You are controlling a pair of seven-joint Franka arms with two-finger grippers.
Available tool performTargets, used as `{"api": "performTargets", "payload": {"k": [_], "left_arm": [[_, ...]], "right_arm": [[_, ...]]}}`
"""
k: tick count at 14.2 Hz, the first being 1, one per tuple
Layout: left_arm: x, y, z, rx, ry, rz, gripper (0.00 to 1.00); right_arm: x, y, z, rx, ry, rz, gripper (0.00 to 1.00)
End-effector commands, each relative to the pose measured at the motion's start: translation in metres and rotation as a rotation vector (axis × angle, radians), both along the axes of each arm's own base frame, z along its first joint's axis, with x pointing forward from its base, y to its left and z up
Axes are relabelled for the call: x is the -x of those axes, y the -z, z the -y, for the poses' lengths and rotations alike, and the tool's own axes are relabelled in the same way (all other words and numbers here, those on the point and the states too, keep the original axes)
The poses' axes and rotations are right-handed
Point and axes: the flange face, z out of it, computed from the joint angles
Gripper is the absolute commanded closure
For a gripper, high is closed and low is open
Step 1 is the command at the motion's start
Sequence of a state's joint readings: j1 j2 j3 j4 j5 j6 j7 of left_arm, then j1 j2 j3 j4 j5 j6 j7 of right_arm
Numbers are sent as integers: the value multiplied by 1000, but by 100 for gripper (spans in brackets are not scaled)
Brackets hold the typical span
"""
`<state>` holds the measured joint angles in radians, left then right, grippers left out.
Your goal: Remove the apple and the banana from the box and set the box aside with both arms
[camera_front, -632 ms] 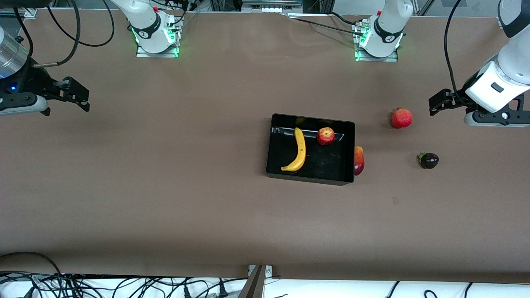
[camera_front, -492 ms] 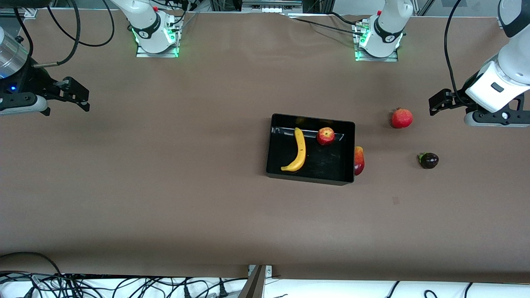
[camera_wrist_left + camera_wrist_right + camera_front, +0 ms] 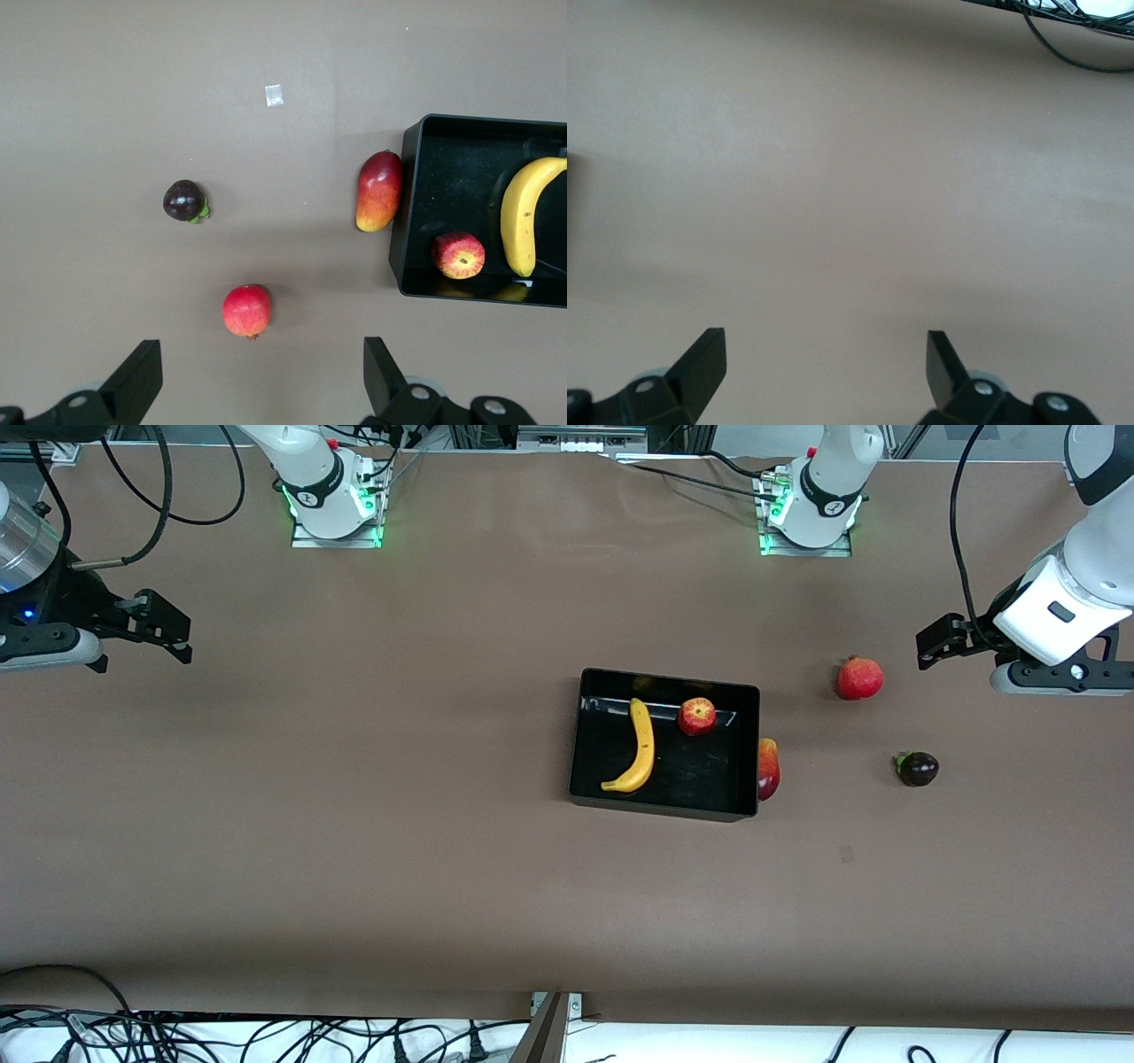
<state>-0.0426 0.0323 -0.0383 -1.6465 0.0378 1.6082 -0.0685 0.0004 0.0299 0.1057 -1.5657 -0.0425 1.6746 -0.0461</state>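
- Our left gripper (image 3: 937,643) hangs above the table's left-arm end, fingers spread, empty.
- Our right gripper (image 3: 165,629) hangs above the right-arm end, likewise.

Mango (image 3: 768,769) touches the box (image 3: 749,751) wall, blocking fingers on that side.

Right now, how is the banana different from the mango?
The banana is all yellow; the mango is red and yellow. The banana is long, thin and curved; the mango is shorter and plump. The banana lies inside the black box; the mango lies outside on the table, right against the box's wall toward the left arm's end. Both lie still, and no pincer touches either.
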Motion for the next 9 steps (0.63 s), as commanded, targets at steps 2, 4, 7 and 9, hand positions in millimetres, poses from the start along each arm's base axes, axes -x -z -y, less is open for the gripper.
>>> {"api": "performTargets", "payload": {"k": [2, 4, 7, 9], "left_arm": [[7, 5, 18, 6, 17, -92, 0], [6, 27, 24, 7, 27, -148, 0], [-7, 89, 77, 26, 29, -251, 0], [-17, 116, 115, 25, -35, -226, 0]], "right_arm": [[2, -5, 0, 7, 3, -1, 0], [2, -6, 0, 7, 3, 0, 0], [2, -5, 0, 7, 3, -1, 0], [2, -5, 0, 7, 3, -1, 0]]}}
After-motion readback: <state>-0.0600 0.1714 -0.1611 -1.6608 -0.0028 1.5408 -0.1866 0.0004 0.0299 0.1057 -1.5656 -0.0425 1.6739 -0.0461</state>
